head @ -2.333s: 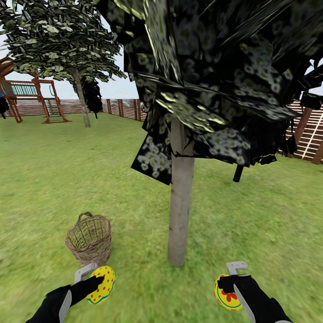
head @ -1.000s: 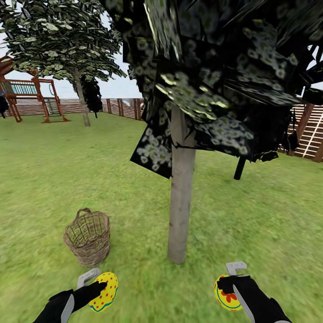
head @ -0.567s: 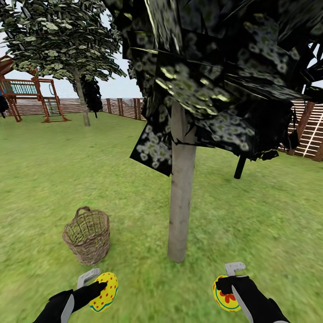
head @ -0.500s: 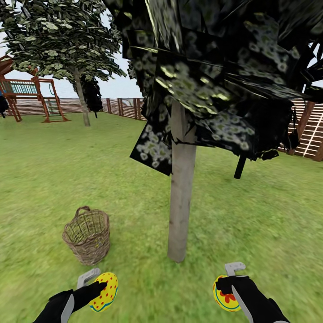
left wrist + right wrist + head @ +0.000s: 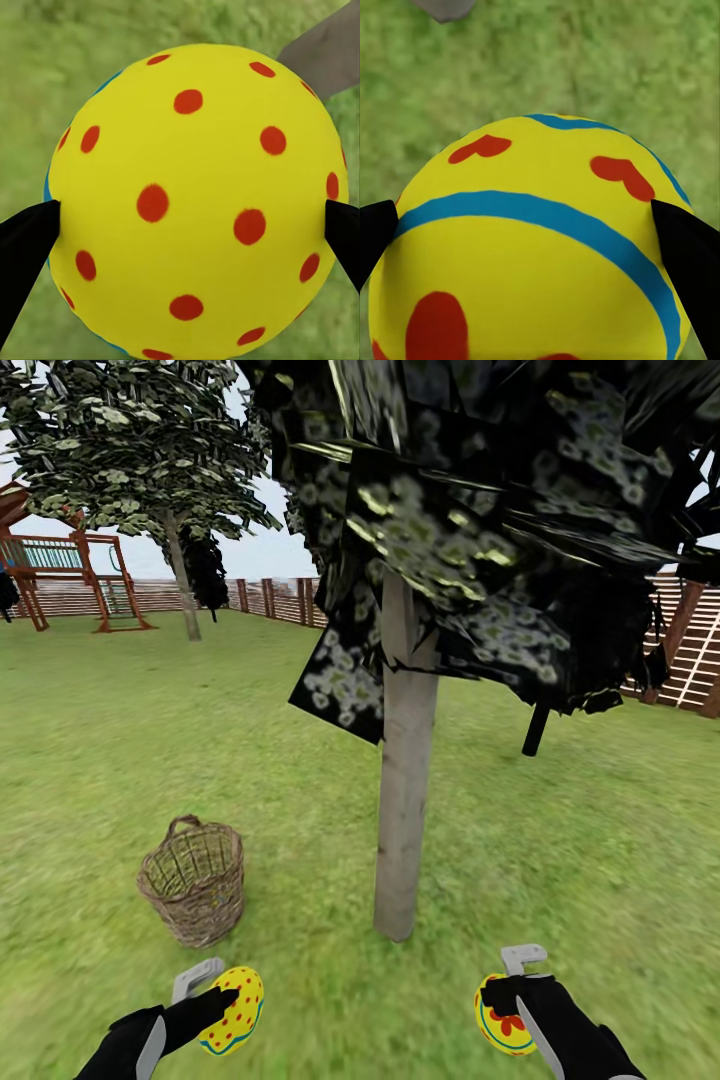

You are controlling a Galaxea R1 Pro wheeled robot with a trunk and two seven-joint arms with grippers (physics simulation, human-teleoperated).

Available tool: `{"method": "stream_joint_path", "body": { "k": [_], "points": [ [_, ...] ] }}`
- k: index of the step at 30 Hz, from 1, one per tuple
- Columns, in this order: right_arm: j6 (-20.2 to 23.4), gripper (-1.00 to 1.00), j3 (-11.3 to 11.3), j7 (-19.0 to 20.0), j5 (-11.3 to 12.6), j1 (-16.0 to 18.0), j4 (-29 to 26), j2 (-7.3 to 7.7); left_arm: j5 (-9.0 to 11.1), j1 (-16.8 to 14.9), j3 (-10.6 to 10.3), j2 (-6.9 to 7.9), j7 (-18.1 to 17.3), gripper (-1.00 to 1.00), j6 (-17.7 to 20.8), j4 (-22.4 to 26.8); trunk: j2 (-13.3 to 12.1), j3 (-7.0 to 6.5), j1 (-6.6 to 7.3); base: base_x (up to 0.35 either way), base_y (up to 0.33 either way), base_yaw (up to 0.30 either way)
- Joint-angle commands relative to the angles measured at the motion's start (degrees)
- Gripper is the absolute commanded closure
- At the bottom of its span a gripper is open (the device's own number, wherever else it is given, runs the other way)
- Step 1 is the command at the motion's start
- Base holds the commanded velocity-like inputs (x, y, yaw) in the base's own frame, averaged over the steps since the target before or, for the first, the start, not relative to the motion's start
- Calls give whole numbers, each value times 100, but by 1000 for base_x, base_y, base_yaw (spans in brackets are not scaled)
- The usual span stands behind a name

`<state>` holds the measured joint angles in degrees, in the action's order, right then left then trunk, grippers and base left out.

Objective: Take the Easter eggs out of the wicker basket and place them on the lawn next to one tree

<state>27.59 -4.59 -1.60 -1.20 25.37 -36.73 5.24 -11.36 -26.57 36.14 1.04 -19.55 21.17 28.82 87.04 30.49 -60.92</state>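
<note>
Low over lawn (image 5: 120, 760), left tool (image 5: 215, 990) clamps dotted egg (image 5: 232, 1010), right tool (image 5: 510, 990) clamps flowered egg (image 5: 500, 1015)

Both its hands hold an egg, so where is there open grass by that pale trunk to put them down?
Bare lawn spreads right of the pale grey-brown tree trunk, under the right gripper and its yellow egg. Grass in front of the trunk is free too. Tightest is the strip between trunk and brown wicker basket, by the left gripper's dotted egg.

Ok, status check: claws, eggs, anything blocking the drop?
Left claw shut on dotted egg. Right claw shut on heart-marked egg. Tree trunk just ahead, wicker basket to its left. Grass between claws and trunk looks open.
</note>
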Motion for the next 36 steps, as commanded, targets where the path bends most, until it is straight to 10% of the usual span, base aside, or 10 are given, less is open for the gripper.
{"method": "stream_joint_path", "body": {
  "k": [1, 36],
  "points": [
    [36, 100, -33, -15, -12, 3, -8, 5, -60, -7, 46, -6, -54, 100, 27, 9, 45, 25, -23, 0, 0, 0],
    [27, 100, -42, -15, -12, 3, 0, -41, -62, -7, 43, 2, -52, 100, 28, 9, 1449, 653, -791, 0, 0, 0]
  ]
}}
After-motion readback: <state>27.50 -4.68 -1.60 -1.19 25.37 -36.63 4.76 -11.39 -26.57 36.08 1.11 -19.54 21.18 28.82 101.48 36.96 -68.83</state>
